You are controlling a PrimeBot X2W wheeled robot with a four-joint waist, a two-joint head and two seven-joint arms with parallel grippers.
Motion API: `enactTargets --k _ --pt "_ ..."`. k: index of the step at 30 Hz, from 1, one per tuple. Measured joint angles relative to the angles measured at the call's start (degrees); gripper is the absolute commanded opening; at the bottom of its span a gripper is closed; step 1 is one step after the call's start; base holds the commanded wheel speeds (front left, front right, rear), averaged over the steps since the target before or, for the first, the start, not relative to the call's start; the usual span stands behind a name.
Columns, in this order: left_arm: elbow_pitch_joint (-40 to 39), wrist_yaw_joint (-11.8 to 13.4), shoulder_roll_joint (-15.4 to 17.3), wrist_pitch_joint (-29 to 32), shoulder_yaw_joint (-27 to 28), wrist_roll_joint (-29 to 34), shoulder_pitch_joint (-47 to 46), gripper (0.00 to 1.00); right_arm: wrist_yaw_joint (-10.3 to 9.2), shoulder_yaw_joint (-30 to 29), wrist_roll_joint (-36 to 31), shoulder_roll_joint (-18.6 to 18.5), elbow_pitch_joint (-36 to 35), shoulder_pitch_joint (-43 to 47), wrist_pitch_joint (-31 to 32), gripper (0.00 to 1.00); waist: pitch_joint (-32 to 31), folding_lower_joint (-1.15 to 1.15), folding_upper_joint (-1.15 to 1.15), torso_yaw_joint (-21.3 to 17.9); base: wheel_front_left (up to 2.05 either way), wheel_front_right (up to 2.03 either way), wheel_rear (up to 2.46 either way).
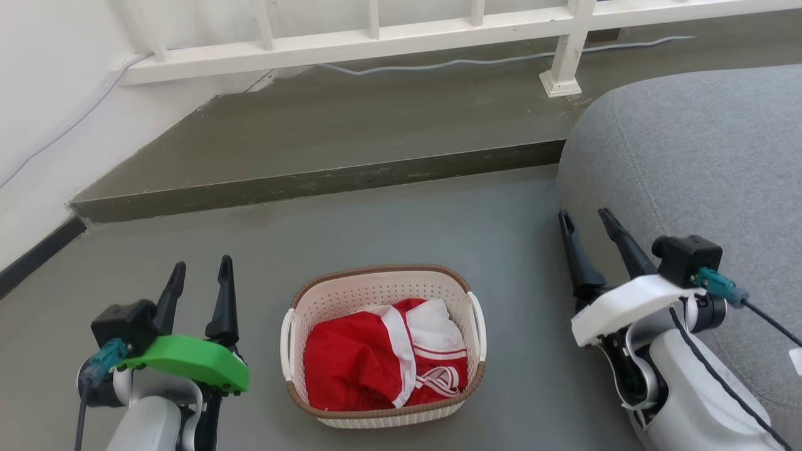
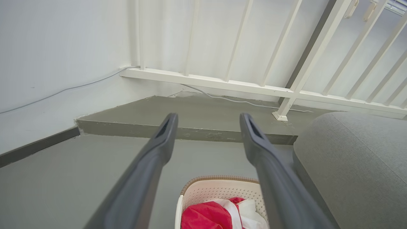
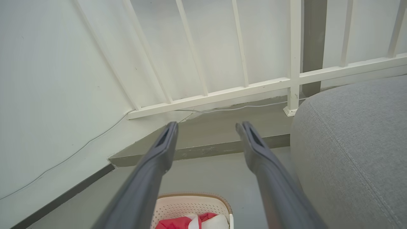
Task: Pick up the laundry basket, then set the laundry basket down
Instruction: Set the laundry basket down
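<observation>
One laundry basket [image 1: 376, 271] with two white side handles [image 1: 287, 343] and one bundle of red-and-white clothing [image 1: 351, 366] (garment count unclear) -- two grippers, the left gripper [image 1: 203, 264] and the right gripper [image 1: 586, 215], two dark fingers [image 1: 222, 304] each -- one grey sofa [image 1: 702, 163], one white railing [image 1: 376, 41], one raised step [image 1: 326, 141].

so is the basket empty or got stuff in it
Not empty: the laundry basket holds a crumpled red and white garment covering most of its bottom.

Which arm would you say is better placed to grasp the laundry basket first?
Probably left: the left gripper, open, sits closer to the laundry basket; the right gripper stands farther off, beside the sofa.
</observation>
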Motion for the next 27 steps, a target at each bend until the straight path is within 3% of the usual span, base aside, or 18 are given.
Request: enactTargets --k 27 --pt "-3.6 -2.0 -1.9 0.0 3.3 4.6 4.9 1.0 0.79 -3.6 -3.9 1.6 -3.6 5.2 0.0 1.0 -0.2 0.0 0.0 -0.1 0.0 0.0 0.0"
